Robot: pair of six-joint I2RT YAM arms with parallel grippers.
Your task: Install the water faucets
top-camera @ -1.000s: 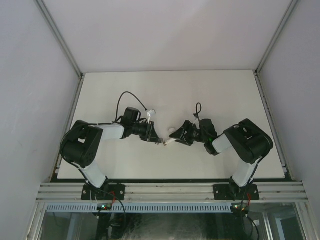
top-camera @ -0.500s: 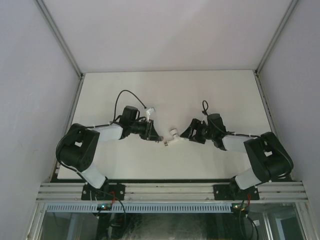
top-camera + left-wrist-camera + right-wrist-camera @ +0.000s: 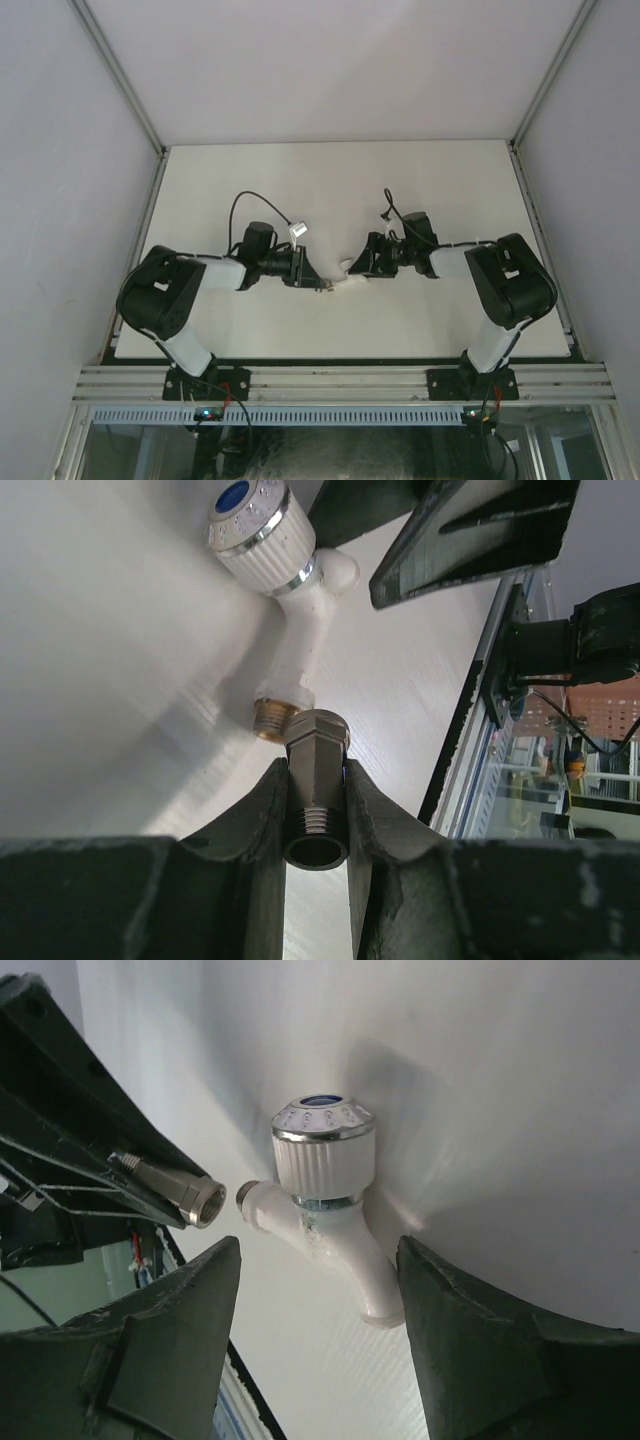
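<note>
White tabletop (image 3: pixel 420 180) carries the white plastic tap (image 3: pixel 322 1175); marks ringing its blue knob cap are too small to read. Left gripper (image 3: pixel 316 790) clamps the dark-grey threaded fitting (image 3: pixel 317 742), just beside the tap's brass thread. Right gripper (image 3: pixel 315 1250) straddles the tap, released.

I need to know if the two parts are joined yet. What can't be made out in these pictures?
- Top view: the white tap and grey fitting are too small to show whether they touch.
- Left wrist view: the fitting's head overlaps the tap's brass thread, hiding any gap; the right fingers are cut off by the top edge.
- Right wrist view: the left fingers hide part of the fitting.
</note>
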